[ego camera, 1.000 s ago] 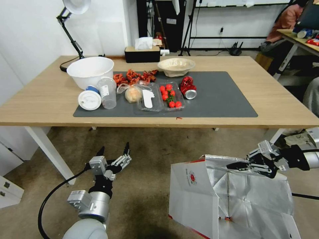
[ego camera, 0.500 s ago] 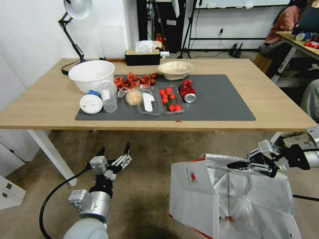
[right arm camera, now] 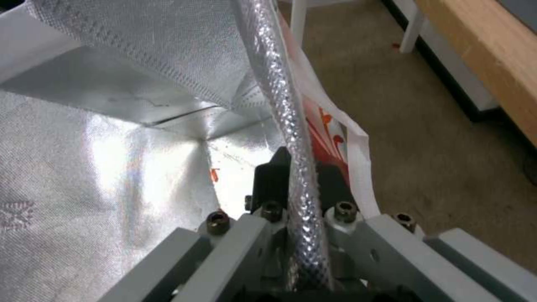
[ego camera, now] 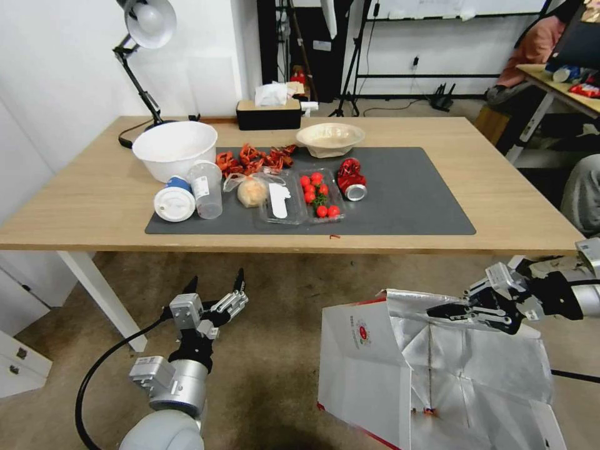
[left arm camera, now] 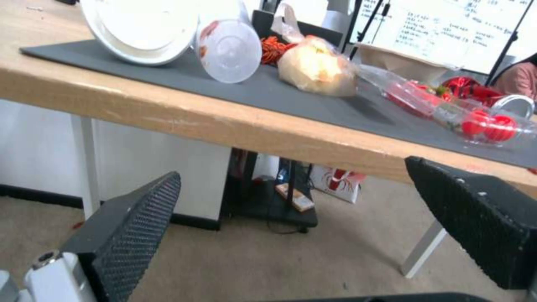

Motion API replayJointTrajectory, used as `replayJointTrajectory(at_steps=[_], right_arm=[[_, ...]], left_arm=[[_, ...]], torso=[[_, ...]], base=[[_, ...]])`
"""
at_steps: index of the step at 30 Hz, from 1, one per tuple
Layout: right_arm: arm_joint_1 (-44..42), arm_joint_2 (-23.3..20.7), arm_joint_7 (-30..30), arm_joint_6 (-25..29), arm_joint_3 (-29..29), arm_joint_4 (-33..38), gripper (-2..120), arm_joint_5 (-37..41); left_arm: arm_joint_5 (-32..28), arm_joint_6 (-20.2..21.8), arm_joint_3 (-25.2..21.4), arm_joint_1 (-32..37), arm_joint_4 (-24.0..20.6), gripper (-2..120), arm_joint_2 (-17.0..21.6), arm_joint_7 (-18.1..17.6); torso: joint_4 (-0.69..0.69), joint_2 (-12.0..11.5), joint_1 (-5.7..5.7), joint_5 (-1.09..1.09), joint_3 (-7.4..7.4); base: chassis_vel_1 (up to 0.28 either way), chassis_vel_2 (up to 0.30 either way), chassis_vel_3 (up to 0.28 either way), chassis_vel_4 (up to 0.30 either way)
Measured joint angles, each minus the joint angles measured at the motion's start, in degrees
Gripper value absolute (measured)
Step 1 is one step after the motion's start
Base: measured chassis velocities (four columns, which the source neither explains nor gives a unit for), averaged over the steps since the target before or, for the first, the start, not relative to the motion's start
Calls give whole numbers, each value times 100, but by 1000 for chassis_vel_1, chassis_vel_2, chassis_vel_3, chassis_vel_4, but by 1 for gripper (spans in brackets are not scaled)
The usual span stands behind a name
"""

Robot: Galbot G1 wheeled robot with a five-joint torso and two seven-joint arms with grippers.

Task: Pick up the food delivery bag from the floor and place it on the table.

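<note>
The food delivery bag (ego camera: 431,375) is held upright in front of the table (ego camera: 94,206), its long axis running top to bottom and its mouth opened upward so that the crinkled foil lining is seen. The white face with the small red logo is turned toward the robot's left. Whether its base touches the floor (ego camera: 281,350) cannot be told.

The right gripper (ego camera: 447,310) is clamped on the bag's upper rim at the far right corner; in the right wrist view the foil edge (right arm camera: 291,138) is seen pinched between the closed black fingers (right arm camera: 271,176). The bag's body hangs below and to the left of that gripper, and the table edge lies above and beyond it.

The left gripper (ego camera: 212,284) is held low over the carpet, well apart from the bag on its left side, with its textured fingers (left arm camera: 129,226) spread wide and nothing between them. It is pointed toward the table's front edge (left arm camera: 224,126), which is seen above it.
</note>
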Motion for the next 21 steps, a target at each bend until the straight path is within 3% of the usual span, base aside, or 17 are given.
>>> replayJointTrajectory(at_steps=[21], right_arm=[[-5, 62, -32, 3, -5, 22, 0, -2]], left_arm=[[0, -2, -6, 40, -30, 100, 28, -1]], torso=[[0, 526, 222, 0, 302]], base=[[0, 0, 0, 0]])
